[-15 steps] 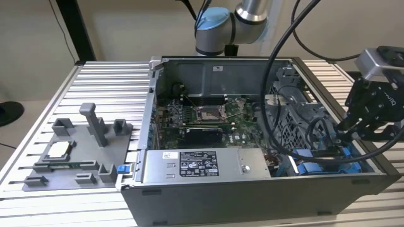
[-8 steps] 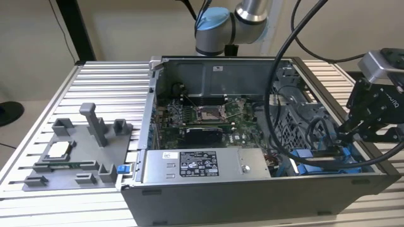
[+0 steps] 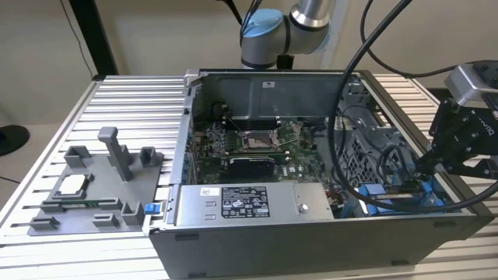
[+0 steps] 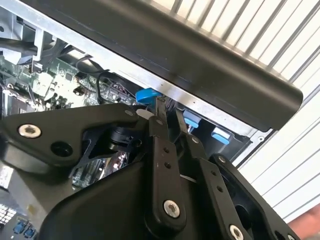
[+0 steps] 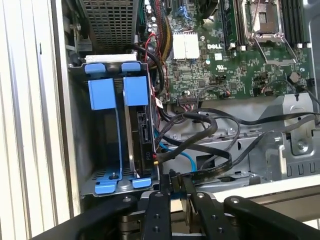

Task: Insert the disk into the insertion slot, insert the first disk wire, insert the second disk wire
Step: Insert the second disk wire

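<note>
Exterior view: the open computer case (image 3: 311,233) is sitting on the ribbed surface (image 3: 116,99), with a grey fixture tray (image 3: 86,192) lying beside it on the exterior view's left. The arm is reaching in from the exterior view's right. The gripper (image 3: 420,172) is hanging low over the blue carrier tabs (image 3: 372,191), in the corner next to the labelled power-supply box (image 3: 249,204).

Second wrist view: the gripper (image 4: 168,111) is pointing into the case under its rim. The fingers (image 4: 159,135) are sitting nearly together, with one blue carrier tab just beside the tips.

First wrist view: the disk (image 5: 144,132) is standing on edge in the insertion slot (image 5: 129,130), its blue carrier level with the neighbouring one. It is looking seated, so step one is judged done. The gripper (image 5: 180,177) is hovering just beside the disk's exposed end. Its fingers are closed to a thin gap and the light-blue wire (image 5: 189,159) is running into it, so they are probably pinching it. The black wire (image 5: 210,125) is running to the fingertips beside the disk. Neither wire is looking plugged into the disk, so both wire steps are judged left.
</note>
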`<state>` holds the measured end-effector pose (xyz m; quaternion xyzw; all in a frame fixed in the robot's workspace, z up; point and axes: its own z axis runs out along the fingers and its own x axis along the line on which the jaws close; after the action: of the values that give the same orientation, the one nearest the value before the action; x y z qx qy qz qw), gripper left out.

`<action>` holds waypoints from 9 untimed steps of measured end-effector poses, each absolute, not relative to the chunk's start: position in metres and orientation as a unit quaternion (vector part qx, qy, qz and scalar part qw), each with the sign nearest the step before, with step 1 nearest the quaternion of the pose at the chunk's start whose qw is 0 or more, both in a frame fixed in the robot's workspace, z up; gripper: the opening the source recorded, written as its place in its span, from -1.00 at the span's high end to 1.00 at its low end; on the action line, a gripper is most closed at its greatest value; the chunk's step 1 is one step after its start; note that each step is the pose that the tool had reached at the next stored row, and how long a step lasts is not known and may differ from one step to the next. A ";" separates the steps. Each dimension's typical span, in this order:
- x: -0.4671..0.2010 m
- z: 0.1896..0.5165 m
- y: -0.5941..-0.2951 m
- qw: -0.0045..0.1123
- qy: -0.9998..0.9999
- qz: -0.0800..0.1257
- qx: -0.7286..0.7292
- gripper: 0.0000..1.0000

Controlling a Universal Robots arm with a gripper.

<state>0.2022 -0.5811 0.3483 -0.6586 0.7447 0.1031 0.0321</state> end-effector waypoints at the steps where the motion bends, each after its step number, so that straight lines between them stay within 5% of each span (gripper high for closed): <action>1: 0.202 0.348 -0.581 0.032 0.745 0.103 -0.659 -1.00; 9: 0.201 0.345 -0.582 0.034 0.745 0.105 -0.658 -1.00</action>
<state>0.2013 -0.5815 0.3452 -0.6584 0.7445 0.1049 0.0338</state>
